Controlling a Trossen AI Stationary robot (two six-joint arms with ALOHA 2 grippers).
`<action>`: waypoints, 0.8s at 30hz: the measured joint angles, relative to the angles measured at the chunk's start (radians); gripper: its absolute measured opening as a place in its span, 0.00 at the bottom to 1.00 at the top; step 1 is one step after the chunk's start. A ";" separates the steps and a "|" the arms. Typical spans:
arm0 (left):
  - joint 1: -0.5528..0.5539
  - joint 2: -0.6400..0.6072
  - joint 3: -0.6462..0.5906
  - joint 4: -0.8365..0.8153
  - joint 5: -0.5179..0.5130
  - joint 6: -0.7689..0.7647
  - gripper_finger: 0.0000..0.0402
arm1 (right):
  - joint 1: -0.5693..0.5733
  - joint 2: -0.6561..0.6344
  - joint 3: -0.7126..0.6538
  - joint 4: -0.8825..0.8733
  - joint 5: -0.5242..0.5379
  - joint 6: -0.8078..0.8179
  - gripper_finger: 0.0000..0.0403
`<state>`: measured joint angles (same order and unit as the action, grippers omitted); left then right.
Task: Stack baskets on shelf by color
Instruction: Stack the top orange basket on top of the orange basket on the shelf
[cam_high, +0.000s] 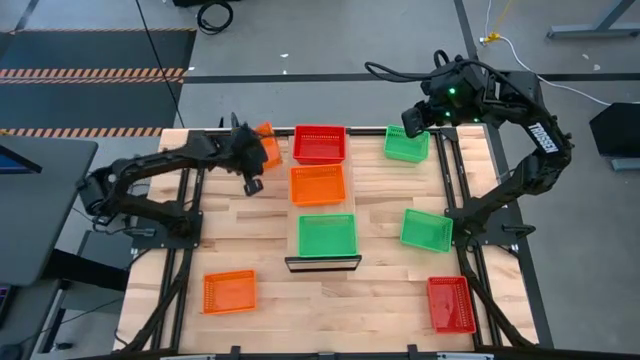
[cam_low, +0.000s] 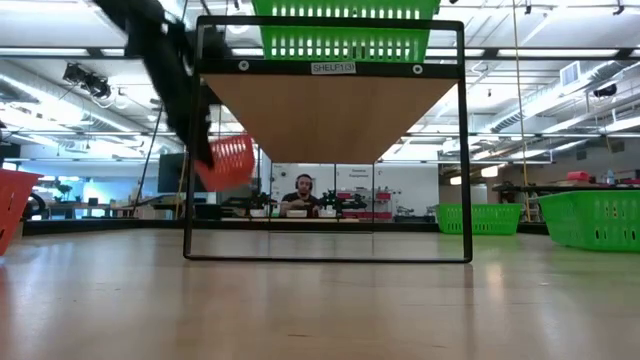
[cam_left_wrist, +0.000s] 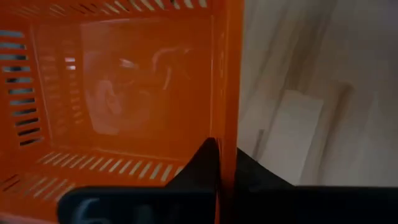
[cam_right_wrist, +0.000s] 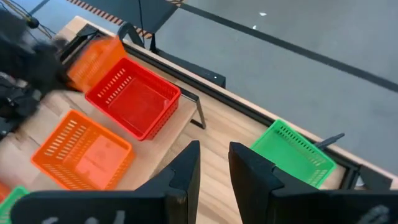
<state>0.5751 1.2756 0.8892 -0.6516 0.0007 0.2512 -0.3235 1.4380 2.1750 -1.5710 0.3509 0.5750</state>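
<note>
One orange basket (cam_high: 266, 146) is pinched by its wall in the left gripper (cam_left_wrist: 214, 163), whose fingers are fully closed on the rim, and it hangs off the tabletop (cam_high: 250, 235) at the far left end of the shelf (cam_high: 351, 208), beside the red basket (cam_high: 319, 143); my judgement is that it should be kept level, carried over the orange basket on the shelf (cam_high: 318, 185), squared to it and lowered until it nests before letting go. The right gripper (cam_right_wrist: 214, 163) hovers empty, fingers slightly apart, above the far green basket (cam_high: 406, 144). Only "SHELF(3)" is readable, on the shelf's label (cam_low: 333, 68).
</note>
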 joint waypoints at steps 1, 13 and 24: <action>0.000 -0.012 0.037 -0.034 -0.009 0.000 0.01 | -0.004 0.000 0.000 0.000 0.000 -0.012 0.22; -0.067 -0.034 0.475 -0.411 -0.040 0.130 0.01 | -0.050 0.000 0.000 0.000 0.001 -0.158 0.22; -0.256 -0.032 0.597 -0.394 0.117 0.702 0.01 | -0.078 0.000 0.000 0.002 -0.001 -0.184 0.22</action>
<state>0.3189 1.2438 1.4864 -1.0454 0.1181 0.9536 -0.4011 1.4380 2.1750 -1.5689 0.3500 0.3908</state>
